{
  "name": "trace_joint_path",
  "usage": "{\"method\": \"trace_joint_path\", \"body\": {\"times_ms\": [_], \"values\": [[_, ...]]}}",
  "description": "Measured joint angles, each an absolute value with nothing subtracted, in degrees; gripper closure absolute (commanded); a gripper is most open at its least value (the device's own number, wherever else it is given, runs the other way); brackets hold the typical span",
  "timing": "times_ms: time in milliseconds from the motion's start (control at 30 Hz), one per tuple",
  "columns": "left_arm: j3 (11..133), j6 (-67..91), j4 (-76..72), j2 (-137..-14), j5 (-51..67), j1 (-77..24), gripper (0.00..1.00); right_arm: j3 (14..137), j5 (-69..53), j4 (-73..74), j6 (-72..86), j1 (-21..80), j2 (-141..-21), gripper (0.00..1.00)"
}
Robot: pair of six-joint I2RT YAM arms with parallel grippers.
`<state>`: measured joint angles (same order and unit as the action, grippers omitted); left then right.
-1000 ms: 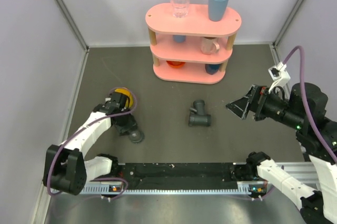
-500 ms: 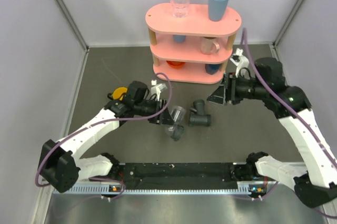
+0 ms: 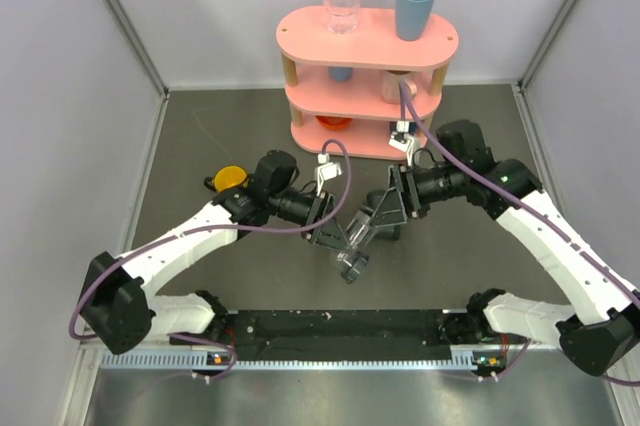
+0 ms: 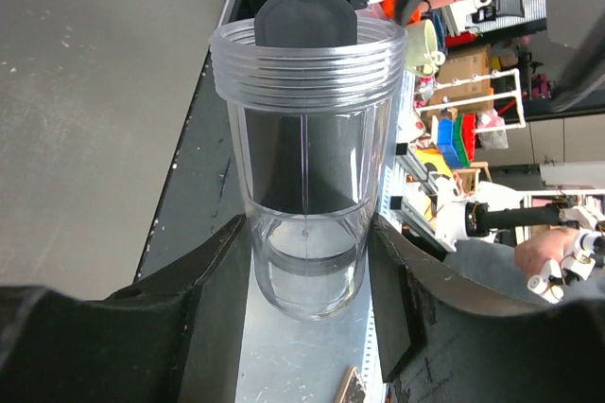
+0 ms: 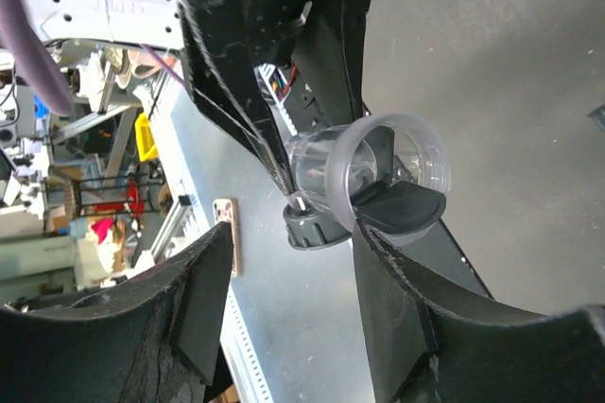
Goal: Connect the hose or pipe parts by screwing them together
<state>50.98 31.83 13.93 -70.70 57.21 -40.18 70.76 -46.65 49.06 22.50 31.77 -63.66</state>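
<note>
The left tool clamps the tube low; the right tool, jaws apart and empty, faces its threaded rim closely.

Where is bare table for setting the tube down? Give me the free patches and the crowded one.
Free: table between the left wall and pink shelf, behind the yellow cup; also the back corner right of the shelf. Crowded: centre, where left gripper, tube and right gripper meet.
</note>
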Motion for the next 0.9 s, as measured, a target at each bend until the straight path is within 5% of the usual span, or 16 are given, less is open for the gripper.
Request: {"method": "trace_joint_path", "body": {"times_ms": [600, 700, 833, 867, 900], "values": [[52.1, 31.4, 13.1, -72.8, 63.0, -40.6, 1.00, 68.8, -48.2, 48.9, 20.5, 32.0, -65.5, 0.45], [52.2, 31.3, 12.9, -72.8, 63.5, -40.7, 1.00, 68.0, -49.1, 49.0, 20.2, 32.0, -66.1, 0.53], [52.3, 31.3, 12.9, -72.8, 63.6, -40.7, 1.00, 67.9, -49.9, 48.9, 19.7, 32.2, -66.5, 0.79], [52.4, 31.4, 12.9, -72.8, 63.6, -40.7, 0.95, 67.9, -50.1, 49.0, 19.6, 32.2, -66.5, 0.85], [52.4, 31.4, 12.8, -72.8, 63.6, -40.7, 0.73, 67.9, -50.4, 48.9, 19.4, 32.2, -66.5, 0.91]]}}
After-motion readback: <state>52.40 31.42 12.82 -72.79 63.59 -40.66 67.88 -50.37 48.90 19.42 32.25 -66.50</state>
